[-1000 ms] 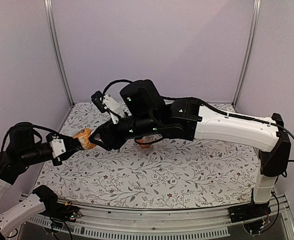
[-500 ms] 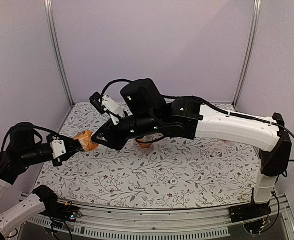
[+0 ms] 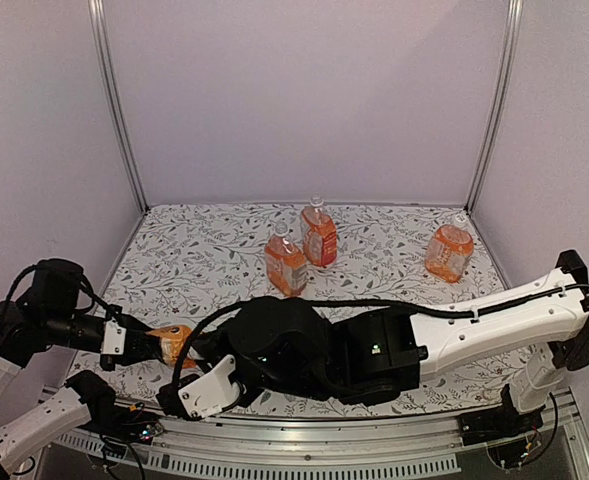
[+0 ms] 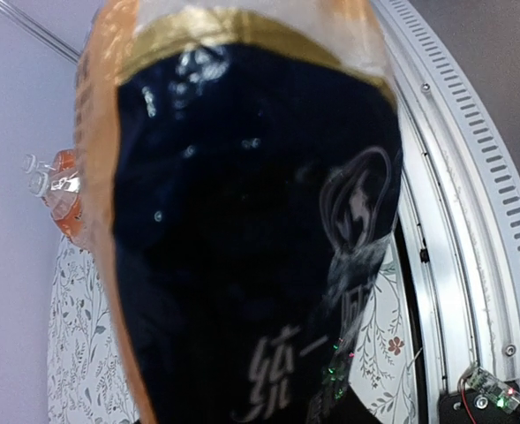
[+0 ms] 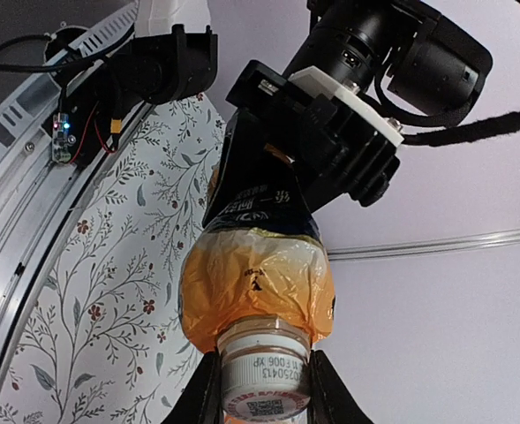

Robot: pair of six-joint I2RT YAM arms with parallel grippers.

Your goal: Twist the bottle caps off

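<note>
The taller bottle (image 5: 258, 281) with the orange-and-black label lies tilted in the air near the table's front left. My left gripper (image 3: 146, 342) is shut on its body. Its dark label (image 4: 242, 230) fills the left wrist view and hides the left fingers. My right gripper (image 5: 264, 382) is shut on this bottle's white cap (image 5: 264, 369), one black finger on each side. In the top view the bottle's orange shoulder (image 3: 172, 341) shows between the two arms. Three squat bottles stand capped on the table: two mid-back (image 3: 286, 262) (image 3: 318, 235) and one back right (image 3: 449, 250).
The right arm (image 3: 374, 350) stretches low across the whole front of the floral table mat (image 3: 394, 290). The metal front rail (image 3: 304, 455) runs just below it. Purple walls and two upright frame posts (image 3: 114, 110) close in the back.
The right arm swung from the table's middle down to the front edge and its jaws closed on the cap. The left arm brought the bottle nearer and lower. The standing bottles are now uncovered.
</note>
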